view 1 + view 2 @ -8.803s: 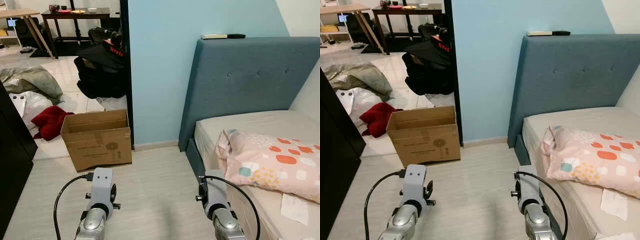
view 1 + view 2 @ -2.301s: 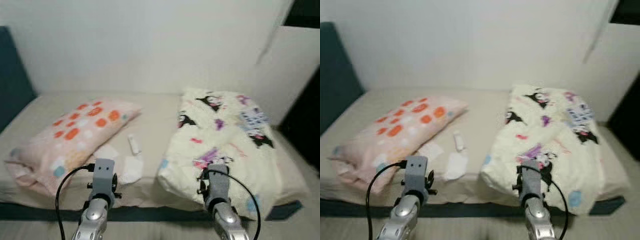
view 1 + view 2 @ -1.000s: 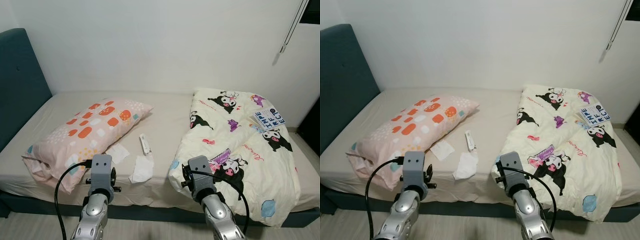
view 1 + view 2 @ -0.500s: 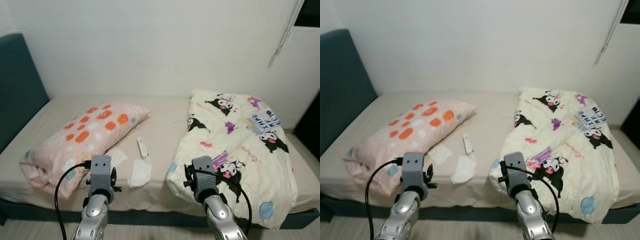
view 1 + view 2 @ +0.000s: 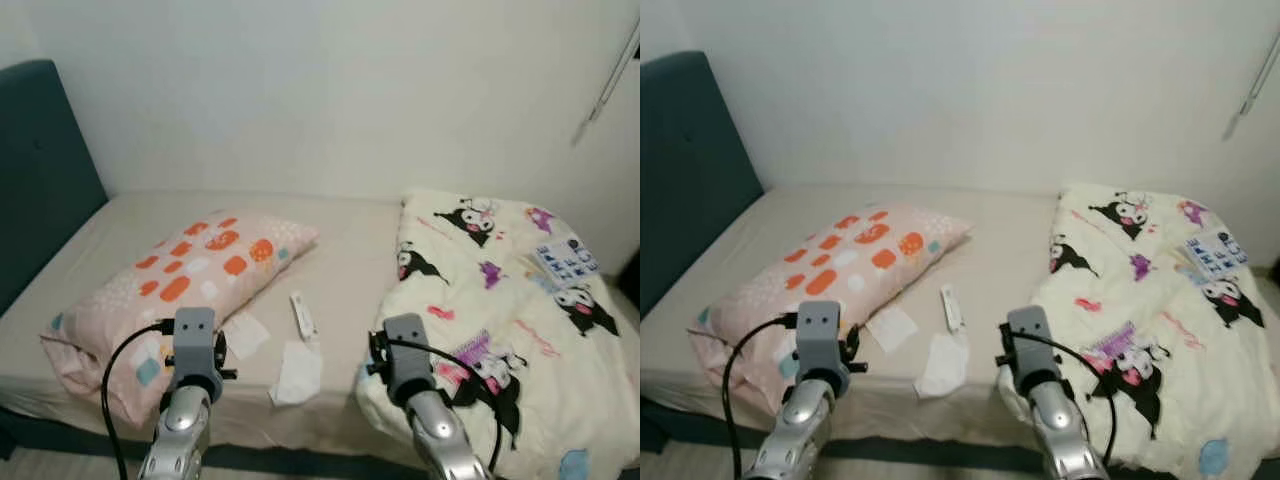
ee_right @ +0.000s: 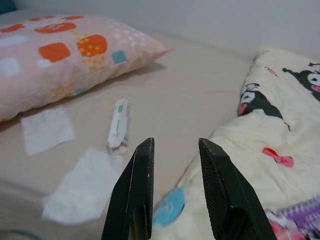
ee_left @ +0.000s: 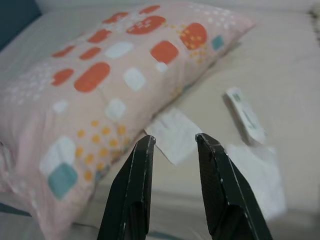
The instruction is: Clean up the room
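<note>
facing the bed [image 5: 360, 240], both the left gripper [image 7: 172, 145] and right gripper [image 6: 175, 150] hover released. two thin tissues [image 5: 945, 362] beside the pillow [image 5: 180, 275] look light and limp; pinch one mid-sheet, against the mattress.

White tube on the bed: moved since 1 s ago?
No. The white tube lies between the pink pillow and the cartoon blanket, just beyond the tissue, as before; the camera shifted.

Pillow [image 5: 185, 275] left on bed [image 5: 350, 225], duvet [image 5: 500, 290] right, tissues [image 5: 297, 373] btwn.
</note>
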### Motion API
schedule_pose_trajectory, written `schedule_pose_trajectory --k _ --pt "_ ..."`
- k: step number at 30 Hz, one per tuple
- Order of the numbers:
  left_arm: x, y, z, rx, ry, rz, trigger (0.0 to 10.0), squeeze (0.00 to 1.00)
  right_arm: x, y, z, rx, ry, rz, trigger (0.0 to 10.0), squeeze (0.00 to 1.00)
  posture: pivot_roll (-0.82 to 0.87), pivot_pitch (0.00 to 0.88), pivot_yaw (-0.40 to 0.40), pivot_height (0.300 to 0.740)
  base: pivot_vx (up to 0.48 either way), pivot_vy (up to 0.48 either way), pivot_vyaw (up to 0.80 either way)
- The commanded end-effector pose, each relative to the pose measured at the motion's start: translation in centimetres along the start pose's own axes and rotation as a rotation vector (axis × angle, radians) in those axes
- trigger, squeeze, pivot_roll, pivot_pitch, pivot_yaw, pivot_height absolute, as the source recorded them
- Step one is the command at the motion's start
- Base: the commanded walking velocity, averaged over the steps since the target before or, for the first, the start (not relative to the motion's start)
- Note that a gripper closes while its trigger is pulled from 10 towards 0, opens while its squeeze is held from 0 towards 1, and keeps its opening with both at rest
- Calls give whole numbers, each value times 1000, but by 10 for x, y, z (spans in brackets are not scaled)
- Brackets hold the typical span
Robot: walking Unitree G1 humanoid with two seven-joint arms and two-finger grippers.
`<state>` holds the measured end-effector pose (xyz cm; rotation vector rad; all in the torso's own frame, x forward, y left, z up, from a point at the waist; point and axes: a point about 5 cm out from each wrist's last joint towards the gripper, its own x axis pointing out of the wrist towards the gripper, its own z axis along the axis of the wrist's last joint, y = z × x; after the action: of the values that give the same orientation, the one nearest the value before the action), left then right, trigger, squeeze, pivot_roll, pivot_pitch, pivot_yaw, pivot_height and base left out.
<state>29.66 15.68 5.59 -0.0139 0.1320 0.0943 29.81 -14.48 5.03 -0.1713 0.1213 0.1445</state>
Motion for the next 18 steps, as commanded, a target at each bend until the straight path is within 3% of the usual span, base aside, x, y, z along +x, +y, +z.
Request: schedule_pose_trajectory --k 1,18 --pt "0 -4 0 2 -5 -14 10000 0 -1 -2 -4 5 21 -8 10000 0 -24 43 -17 740 334 0 0" --pt "0 -4 0 14 2 -18 10000 0 -2 -2 -6 8 31 -19 10000 0 -26 46 -8 740 302 0 0"
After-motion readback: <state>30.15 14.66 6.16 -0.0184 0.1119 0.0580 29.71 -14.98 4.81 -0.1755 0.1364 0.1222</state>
